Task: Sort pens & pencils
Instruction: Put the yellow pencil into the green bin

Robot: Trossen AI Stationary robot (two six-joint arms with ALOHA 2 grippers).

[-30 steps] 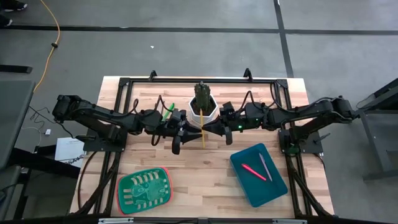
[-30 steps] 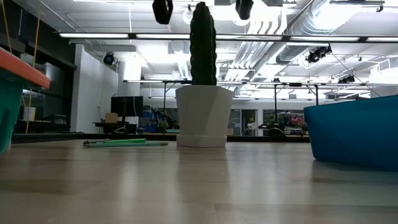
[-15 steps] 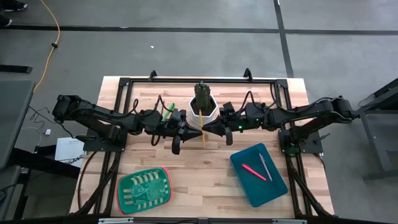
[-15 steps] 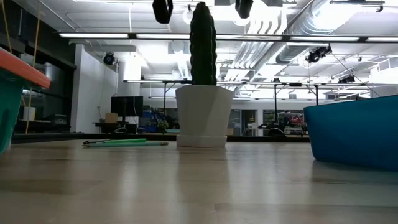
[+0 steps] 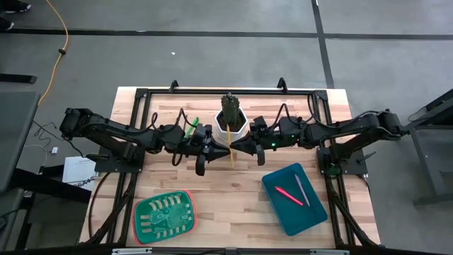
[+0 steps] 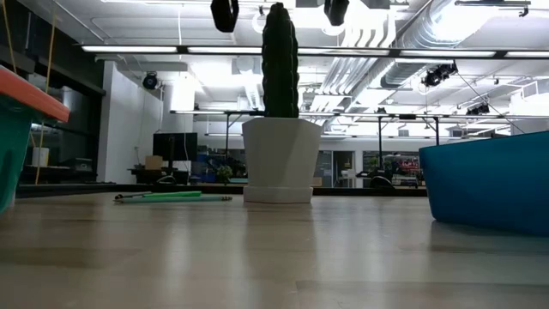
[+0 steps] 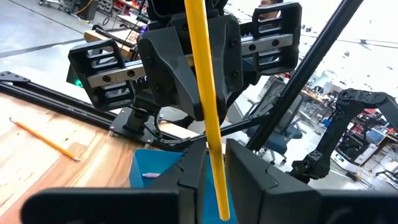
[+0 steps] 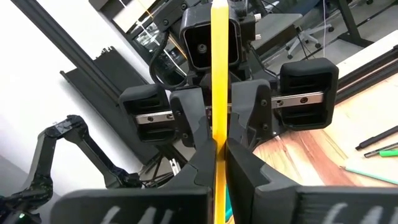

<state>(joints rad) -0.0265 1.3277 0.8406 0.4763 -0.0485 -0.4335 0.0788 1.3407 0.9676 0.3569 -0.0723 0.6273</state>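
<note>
The high view looks straight down from well above, taking in the whole wooden table (image 5: pixel 241 191); the low view sits at tabletop height, facing level across the boards into the room; both share the potted cactus (image 6: pixel 279 107) and the blue bin (image 6: pixel 489 184); each wrist view looks forward, very near, at the opposite arm; both share the yellow pencil (image 7: pixel 208 106).

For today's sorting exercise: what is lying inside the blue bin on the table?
Inside the blue bin, the high view shows a pink-red pen and a pale grey pen, side by side. In the low view its wall hides the contents.
</note>
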